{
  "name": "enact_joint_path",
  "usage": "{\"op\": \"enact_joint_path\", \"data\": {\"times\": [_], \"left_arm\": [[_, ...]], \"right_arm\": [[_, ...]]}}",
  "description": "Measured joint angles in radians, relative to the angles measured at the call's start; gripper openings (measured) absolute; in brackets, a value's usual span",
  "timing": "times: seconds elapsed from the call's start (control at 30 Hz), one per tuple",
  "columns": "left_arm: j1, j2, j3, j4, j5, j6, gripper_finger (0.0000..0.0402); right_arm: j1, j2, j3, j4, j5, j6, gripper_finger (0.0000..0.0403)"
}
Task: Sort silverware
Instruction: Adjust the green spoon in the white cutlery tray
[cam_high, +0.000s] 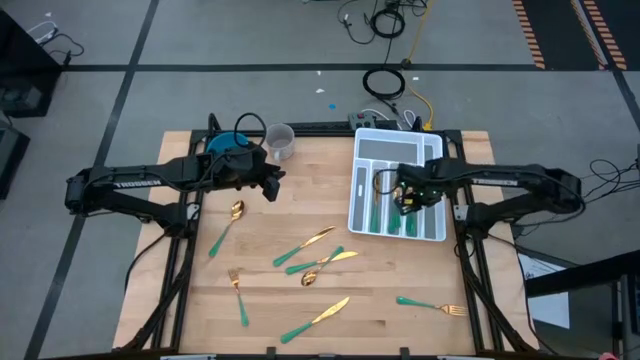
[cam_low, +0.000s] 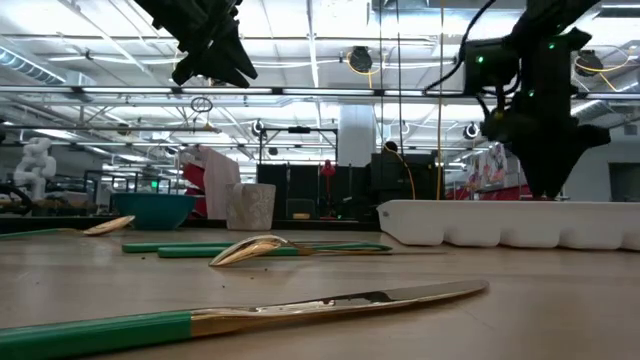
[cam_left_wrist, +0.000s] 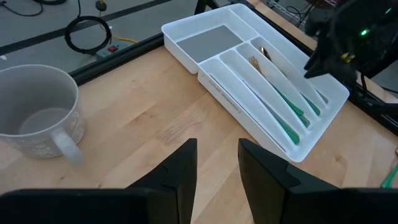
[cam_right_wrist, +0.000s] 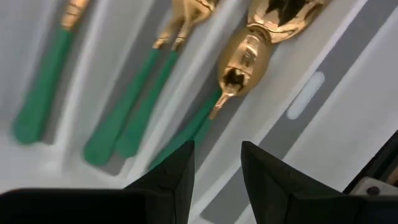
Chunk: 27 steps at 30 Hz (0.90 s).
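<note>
In the low view the white tray (cam_low: 510, 225) hides everything lying inside it behind its near wall. Over that tray, the right claw (cam_high: 404, 201) covers part of the cutlery below. In the right wrist view the gold heads (cam_right_wrist: 283, 9) and one green handle (cam_right_wrist: 186, 134) in the tray are cut off or hidden.

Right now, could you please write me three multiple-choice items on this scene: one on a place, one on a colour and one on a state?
1. The right gripper hangs over: A the mug; B the white tray; C a plate.
2. The silverware handles are: A red; B black; C teal-green.
3. The mug is: A upright and empty; B tipped over; C full of forks.

B: the high view shows it above the tray. C: every handle is green. A: the left wrist view sees its bare inside.
</note>
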Motion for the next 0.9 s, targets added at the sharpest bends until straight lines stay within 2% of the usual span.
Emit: {"op": "enact_joint_path", "data": {"times": [0.3, 0.63, 0.73, 0.9], "left_arm": [[0.0, 0.0, 0.0, -0.001, 0.0, 0.008, 0.0123], [0.0, 0.0, 0.0, -0.006, 0.0, 0.034, 0.0123], [0.0, 0.0, 0.0, -0.023, 0.0, 0.034, 0.0123], [0.0, 0.0, 0.0, -0.03, 0.0, 0.034, 0.0123]], "right_arm": [[0.003, 0.155, -0.001, 0.093, 0.007, -0.014, 0.0122], [0.003, 0.26, -0.001, 0.093, 0.007, -0.022, 0.012], [0.003, 0.274, 0.0, 0.094, 0.001, -0.03, 0.0101], [0.003, 0.275, 0.0, 0.103, -0.005, -0.034, 0.0038]]}}
